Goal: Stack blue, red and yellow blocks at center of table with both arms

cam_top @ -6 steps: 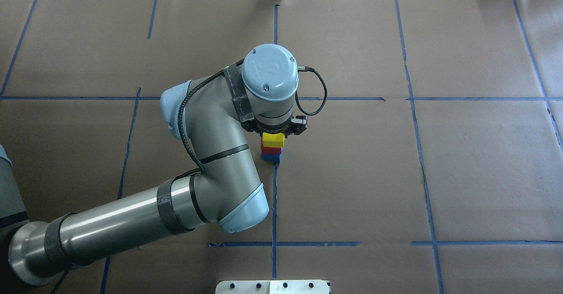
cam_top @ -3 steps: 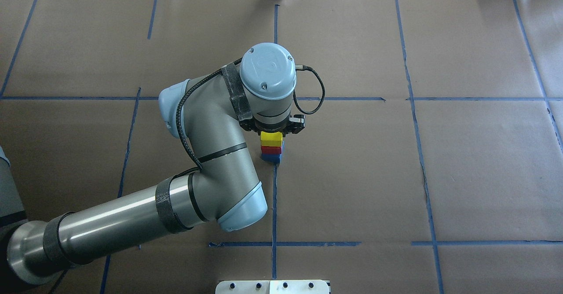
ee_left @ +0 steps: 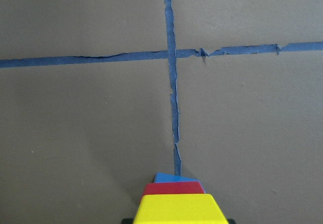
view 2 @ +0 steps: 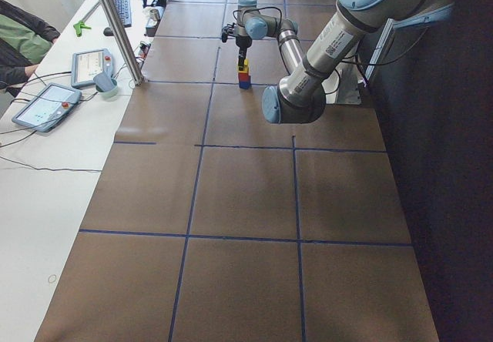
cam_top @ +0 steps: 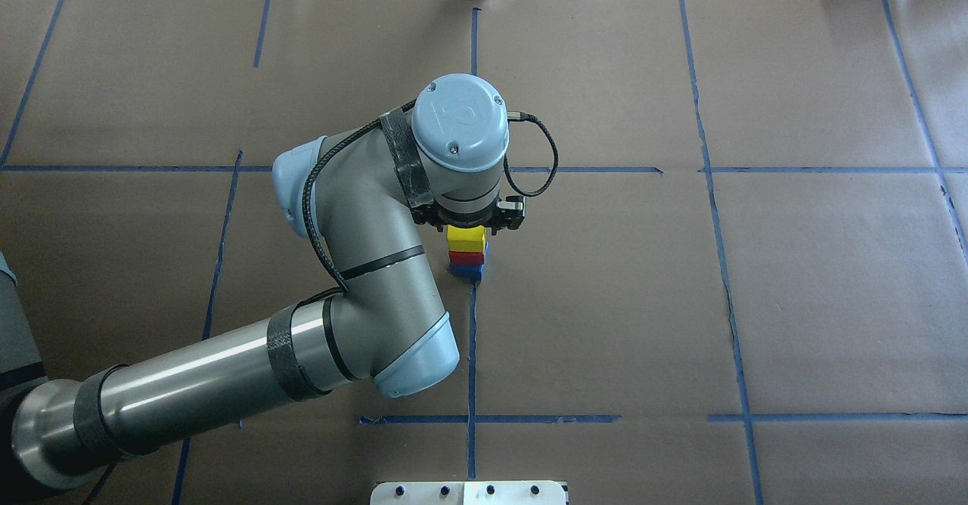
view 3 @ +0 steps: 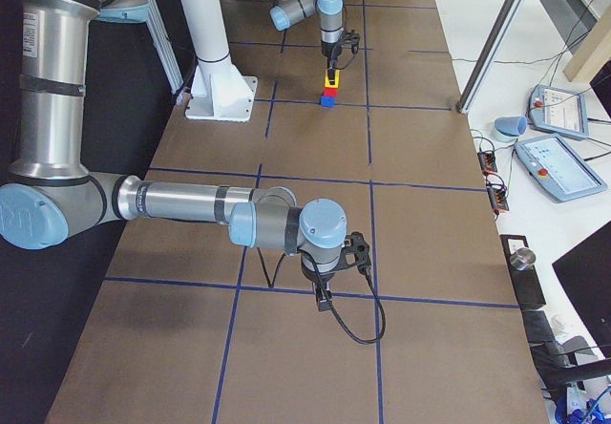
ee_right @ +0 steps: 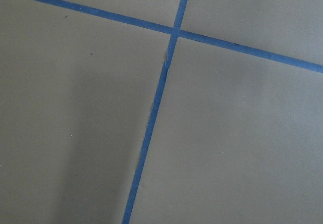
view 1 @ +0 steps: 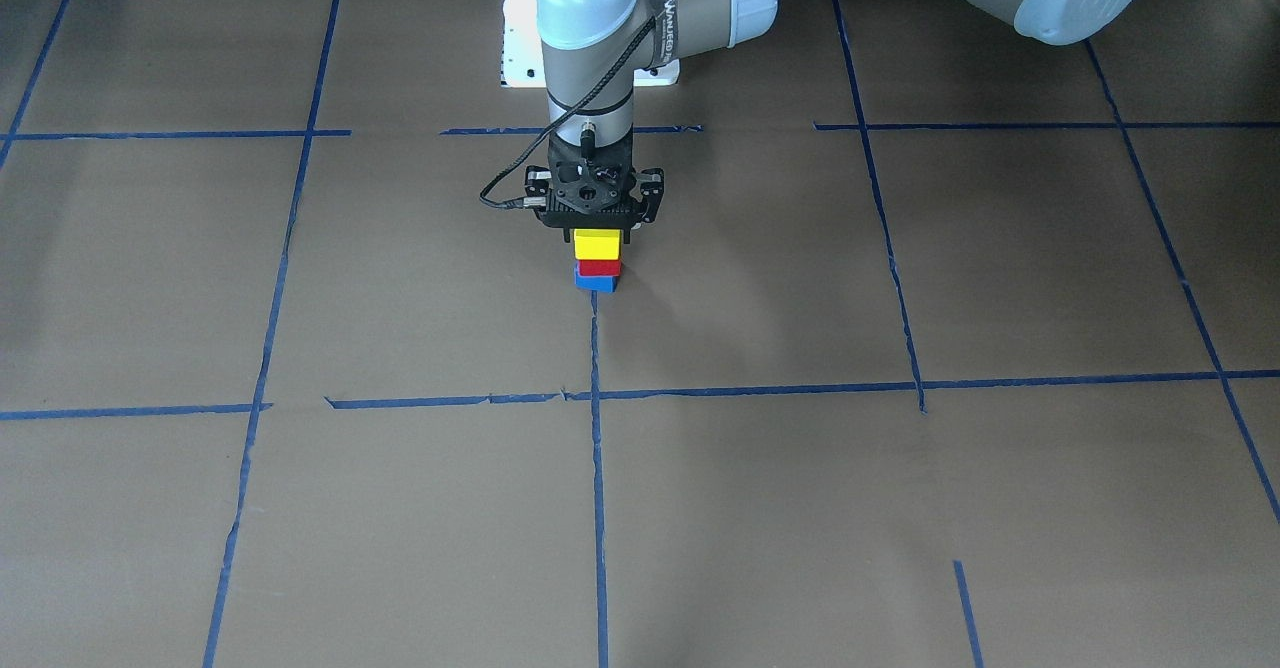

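Two fingertips of the left gripper [view 1: 598, 236] sit on opposite sides of the yellow rectangular block [view 1: 597, 245], and those jaws are opening to release it. On my left wrist feed only slivers of black show at either lower corner of the yellow face. That block sits squarely on the red rectangular block [view 1: 598, 267], which rests on the blue rectangular block [view 1: 596, 283]. The three form an upright stack, with the blue one peeking out a little past the red. The stack stands on the brown paper-covered table [view 1: 900, 508], right on a blue tape line [view 1: 596, 348] near the middle of the grid. A black cable [view 1: 505, 200] loops off the wrist just above the stack. Well apart from all this, the right gripper [view 3: 322, 297] hangs low over the paper near a tape crossing. It appears only in the side view, so I cannot tell how its jaws stand.
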`<action>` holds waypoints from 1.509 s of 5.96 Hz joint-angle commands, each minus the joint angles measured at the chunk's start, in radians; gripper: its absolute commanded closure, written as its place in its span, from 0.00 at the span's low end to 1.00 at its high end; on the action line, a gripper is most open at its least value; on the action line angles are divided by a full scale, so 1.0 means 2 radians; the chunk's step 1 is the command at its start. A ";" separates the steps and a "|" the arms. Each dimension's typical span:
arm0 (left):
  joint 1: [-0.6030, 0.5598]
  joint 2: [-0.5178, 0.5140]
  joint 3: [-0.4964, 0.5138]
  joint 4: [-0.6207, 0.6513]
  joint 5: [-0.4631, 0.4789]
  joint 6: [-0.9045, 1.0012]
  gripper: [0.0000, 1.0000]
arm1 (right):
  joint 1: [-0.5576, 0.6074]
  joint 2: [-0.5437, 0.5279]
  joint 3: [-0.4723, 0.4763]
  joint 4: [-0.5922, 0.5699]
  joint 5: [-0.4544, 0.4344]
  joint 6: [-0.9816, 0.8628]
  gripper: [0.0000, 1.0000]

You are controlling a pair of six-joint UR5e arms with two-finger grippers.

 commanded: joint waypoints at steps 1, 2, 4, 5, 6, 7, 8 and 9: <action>-0.003 0.000 -0.011 0.001 0.001 0.000 0.00 | 0.000 0.000 0.000 0.000 0.000 0.000 0.00; -0.023 0.001 -0.045 0.033 -0.001 0.002 0.00 | 0.000 0.000 0.000 0.000 0.000 0.000 0.00; -0.087 0.070 -0.131 0.082 -0.086 0.068 0.00 | 0.000 0.000 0.000 0.000 0.000 0.000 0.00; -0.124 0.151 -0.189 0.080 -0.091 0.154 0.00 | 0.000 0.000 -0.001 -0.001 0.000 0.000 0.00; -0.179 0.219 -0.201 0.076 -0.119 0.266 0.00 | 0.000 0.000 -0.001 -0.001 -0.001 0.001 0.00; -0.251 0.278 -0.197 0.074 -0.164 0.382 0.00 | 0.000 0.000 -0.001 -0.001 0.000 0.001 0.00; -0.323 0.342 -0.188 0.073 -0.205 0.513 0.00 | 0.000 0.000 -0.001 -0.001 -0.001 0.002 0.00; -0.396 0.377 -0.160 0.064 -0.230 0.605 0.00 | 0.000 0.000 -0.002 -0.001 -0.001 0.002 0.00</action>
